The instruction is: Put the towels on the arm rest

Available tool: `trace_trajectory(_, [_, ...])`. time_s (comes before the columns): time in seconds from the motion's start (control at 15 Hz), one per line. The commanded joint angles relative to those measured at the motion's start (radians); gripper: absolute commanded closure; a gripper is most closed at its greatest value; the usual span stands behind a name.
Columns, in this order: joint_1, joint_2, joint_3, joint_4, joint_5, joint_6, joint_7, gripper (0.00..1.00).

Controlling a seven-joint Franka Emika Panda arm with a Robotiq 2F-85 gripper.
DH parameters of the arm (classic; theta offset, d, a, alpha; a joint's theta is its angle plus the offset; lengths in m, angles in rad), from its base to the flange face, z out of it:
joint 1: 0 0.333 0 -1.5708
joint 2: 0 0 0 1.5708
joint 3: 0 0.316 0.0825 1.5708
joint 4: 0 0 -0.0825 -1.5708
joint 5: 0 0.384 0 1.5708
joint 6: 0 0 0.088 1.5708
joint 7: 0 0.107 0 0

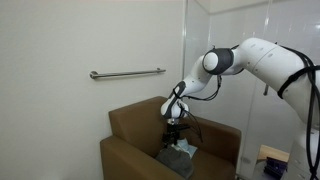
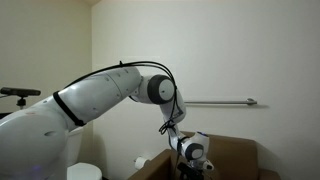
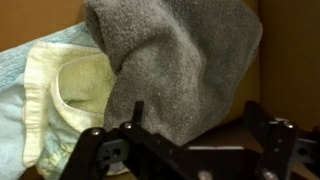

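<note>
The dark grey towel [image 3: 175,60] lies heaped on the brown armchair [image 1: 140,118], the pale blue towel [image 3: 12,110] touching it at nine o'clock in the wrist view, the gripper [image 3: 185,152] at six o'clock spread wide and empty, the arm rest [image 1: 125,155] at their eight o'clock in an exterior view.

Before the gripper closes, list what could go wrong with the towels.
The dark grey towel lies over the pale blue towel, so the open gripper may lift only one or drag both. A loose fold could slip free before reaching the arm rest.
</note>
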Motion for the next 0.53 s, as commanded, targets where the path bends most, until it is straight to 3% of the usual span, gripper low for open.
trace_trajectory(0.0, [-0.017,0.107,-0.005,0.14,-0.005,-0.02,0.011,0.0])
trace_trajectory(0.47, [0.002,0.318,-0.061,0.422,-0.037,-0.239,0.068,0.0])
